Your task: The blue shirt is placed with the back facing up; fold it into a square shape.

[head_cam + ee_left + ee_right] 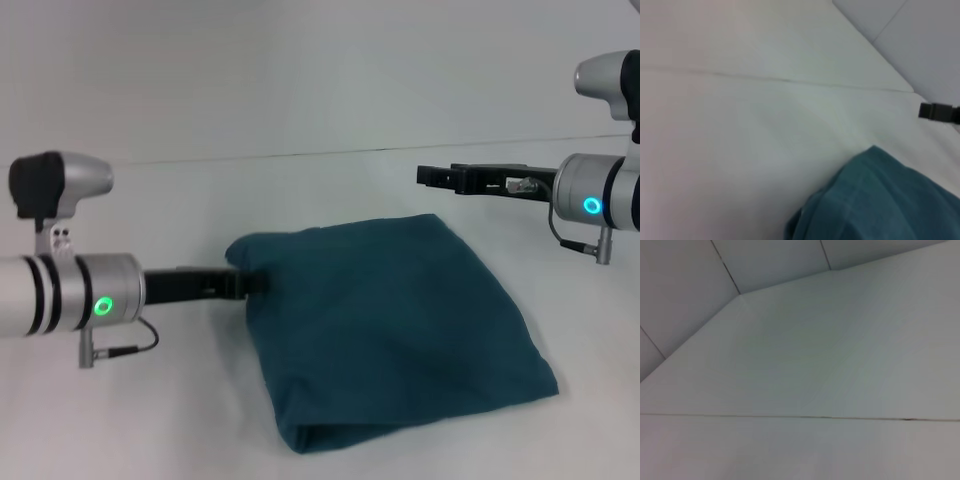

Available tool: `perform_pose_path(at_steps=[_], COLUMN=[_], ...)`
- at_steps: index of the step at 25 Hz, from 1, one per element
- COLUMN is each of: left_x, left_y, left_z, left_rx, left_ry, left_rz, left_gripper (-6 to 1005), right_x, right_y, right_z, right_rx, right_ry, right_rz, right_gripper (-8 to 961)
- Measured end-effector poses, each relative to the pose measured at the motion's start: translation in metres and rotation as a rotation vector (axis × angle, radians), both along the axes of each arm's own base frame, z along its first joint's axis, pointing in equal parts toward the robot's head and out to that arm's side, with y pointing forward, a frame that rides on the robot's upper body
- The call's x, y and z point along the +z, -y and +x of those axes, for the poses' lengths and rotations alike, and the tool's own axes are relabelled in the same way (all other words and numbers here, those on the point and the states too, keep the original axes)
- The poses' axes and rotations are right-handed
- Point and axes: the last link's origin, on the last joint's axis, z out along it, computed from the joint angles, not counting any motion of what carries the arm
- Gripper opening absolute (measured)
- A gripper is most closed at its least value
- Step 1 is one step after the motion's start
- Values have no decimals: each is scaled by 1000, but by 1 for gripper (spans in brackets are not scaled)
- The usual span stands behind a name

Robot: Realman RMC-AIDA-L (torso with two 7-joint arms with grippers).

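The blue shirt [400, 320] lies on the white table as a folded, roughly square teal bundle, plain side up, with a doubled edge toward the front. My left gripper [255, 283] reaches in low from the left and meets the shirt's left edge near its far corner. The left wrist view shows a rumpled corner of the shirt [890, 200]. My right gripper [428, 177] hangs above the table behind the shirt's far right corner, apart from the cloth. Its dark tip also shows as the right gripper [936, 111] in the left wrist view.
The white table [150, 420] spreads around the shirt, with a thin seam line [820, 417] across its far part. A pale wall [300, 70] rises behind the table.
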Motion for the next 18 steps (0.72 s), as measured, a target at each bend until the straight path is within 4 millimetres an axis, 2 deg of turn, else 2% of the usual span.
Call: perform_pose_path(at_steps=[11,18], left_x=[6,5], left_y=[-26,-34], left_z=[21,29], left_rx=[-111,-145], left_ry=[-82,-108], left_rz=[77,105], left_gripper=[42,41], right_x=[-4,-9], right_y=[2,5], right_z=[0,1], right_rx=[8,6], right_ry=[5,6], right_rz=[-2,-13], right_gripper=[638,638])
